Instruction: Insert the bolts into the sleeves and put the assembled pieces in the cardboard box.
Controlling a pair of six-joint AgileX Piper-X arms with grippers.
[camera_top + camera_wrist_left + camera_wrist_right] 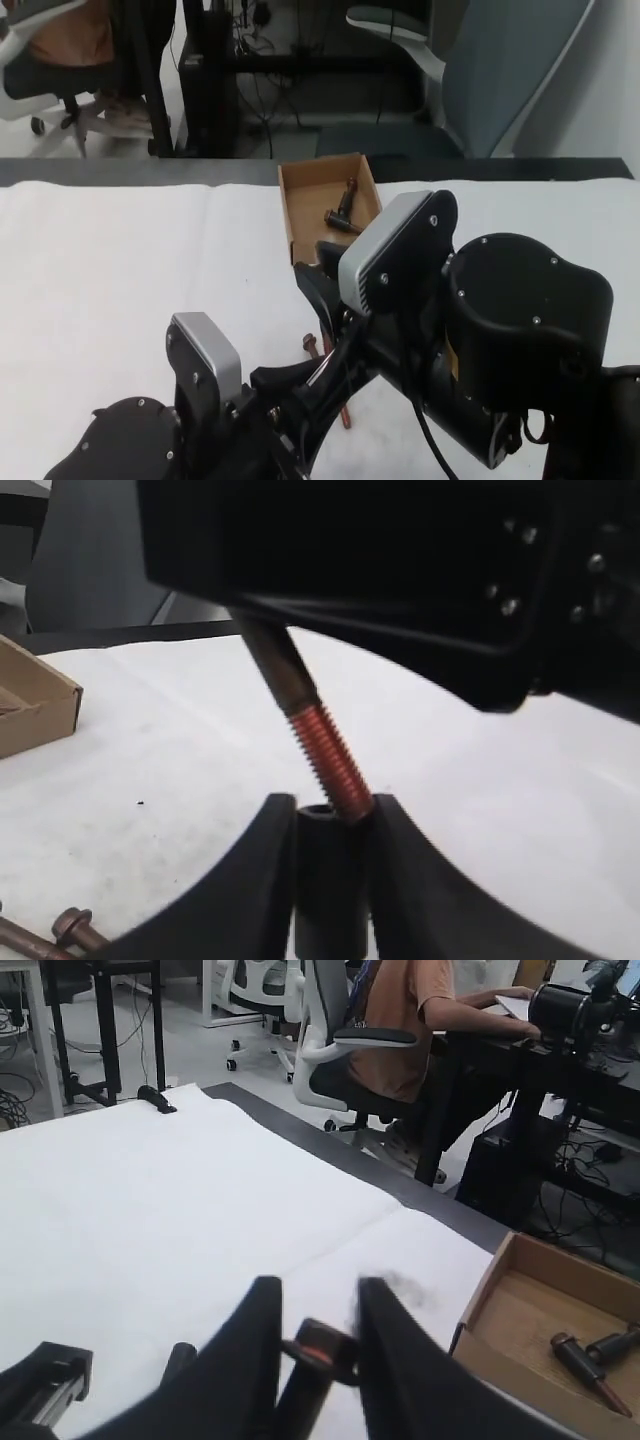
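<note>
The left gripper (330, 815) has its fingers (255, 865) clamped on the upright black sleeve (325, 890), while the right gripper (320, 1292) pinches the bolt (325, 755) near its head, the threaded tip touching the sleeve's mouth but leaning. To seat it well, I judge the bolt should be tipped into line with the bore before pressing down, with the sleeve held firm. Farther out, spare bolts (70, 925) lie on the worktop (120, 270), and the cardboard box (520, 1260) holds finished pieces (580, 1355).

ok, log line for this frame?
left gripper: shut on sleeve | right gripper: shut on bolt, tip at sleeve mouth | cardboard box: two pieces inside
</note>
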